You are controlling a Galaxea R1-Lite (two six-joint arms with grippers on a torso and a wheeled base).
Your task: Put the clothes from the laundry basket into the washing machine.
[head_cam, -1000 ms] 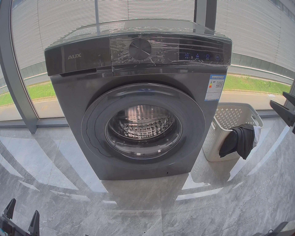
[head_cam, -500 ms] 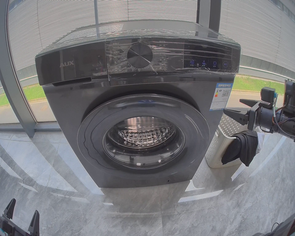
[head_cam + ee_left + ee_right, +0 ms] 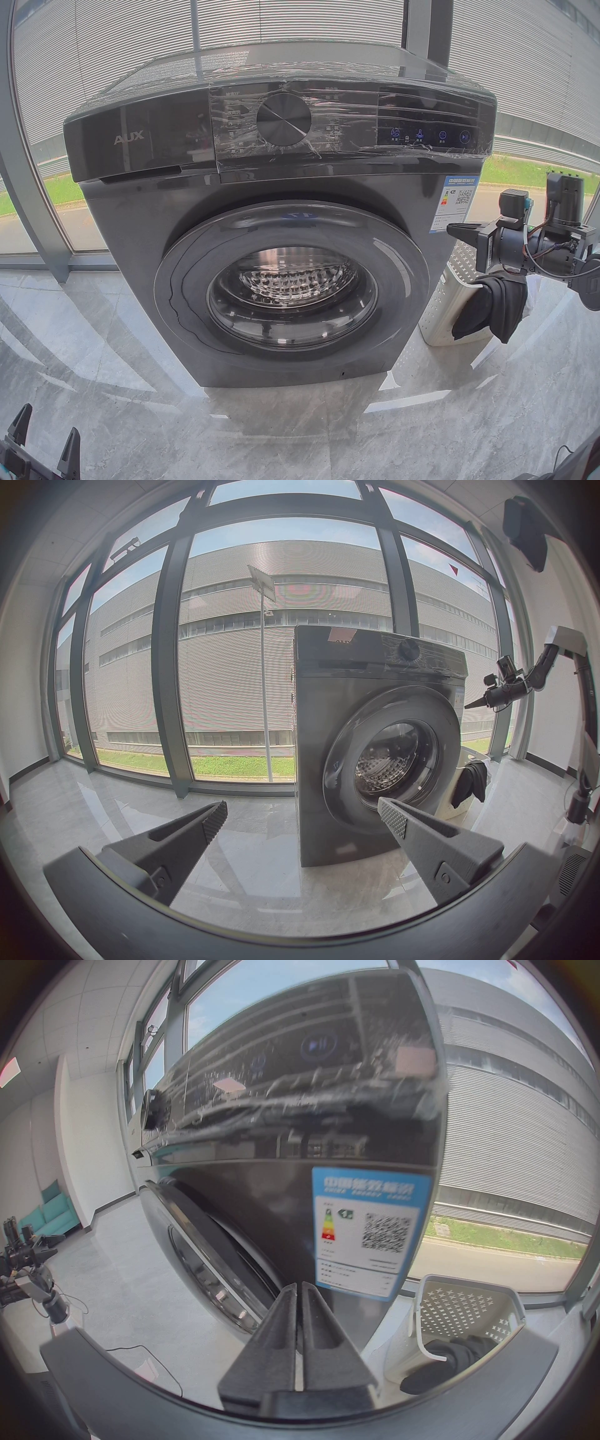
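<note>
Right gripper (image 3: 459, 230), jaws pressed together (empty), held level at the washing machine (image 3: 281, 206)'s right edge above the laundry basket (image 3: 440, 306); left gripper (image 3: 301, 810) low, jaws spread.

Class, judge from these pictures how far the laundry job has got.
Done: nothing; the washing machine door looks shut, drum bare. In hand: nothing; the right pincer, shut, empty, is by the machine's front corner above the laundry basket; the left pincer is open, low. Left: open the door, load the dark garment draped over the basket rim.
</note>
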